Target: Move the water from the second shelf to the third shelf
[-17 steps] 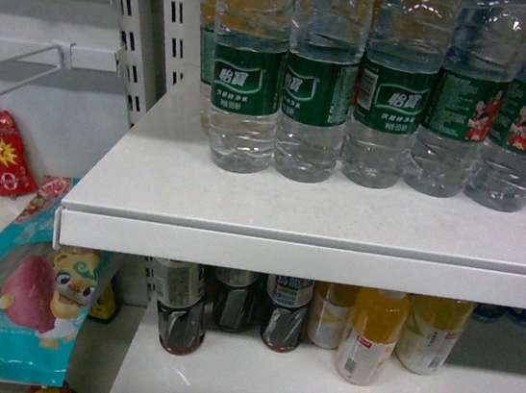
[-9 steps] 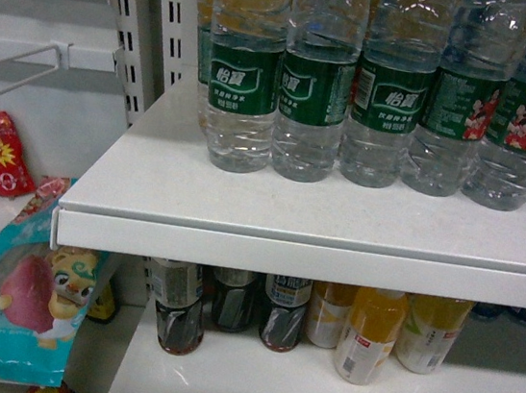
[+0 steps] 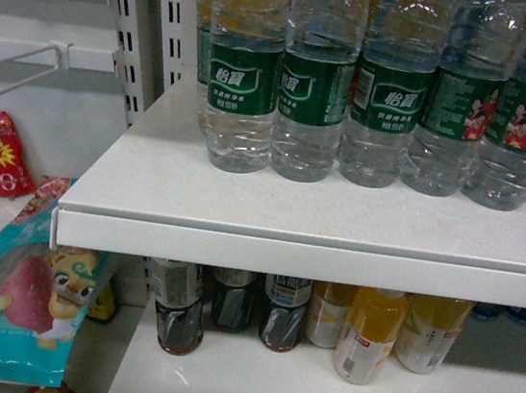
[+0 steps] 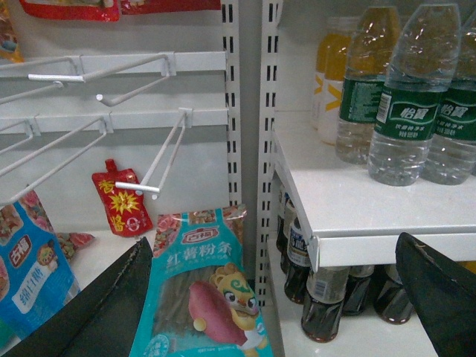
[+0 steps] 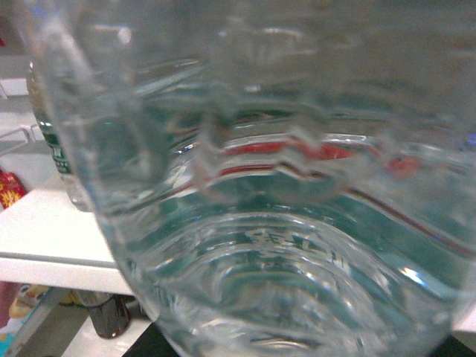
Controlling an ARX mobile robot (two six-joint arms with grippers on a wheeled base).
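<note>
The water bottle (image 5: 253, 208) fills my right wrist view, pressed close; those fingers grip it. It is held up in front of the white shelf (image 3: 318, 218). My left fingers (image 4: 439, 290) spread wide, empty, at six o'clock.

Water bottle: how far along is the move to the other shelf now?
Done: grasp, lift; five water bottles stand in a row on the white shelf. In hand: one close bottle fills the right wrist view; the right gripper holds it. The left gripper is open and empty. Left: bring it to the other shelf, place, release.
</note>
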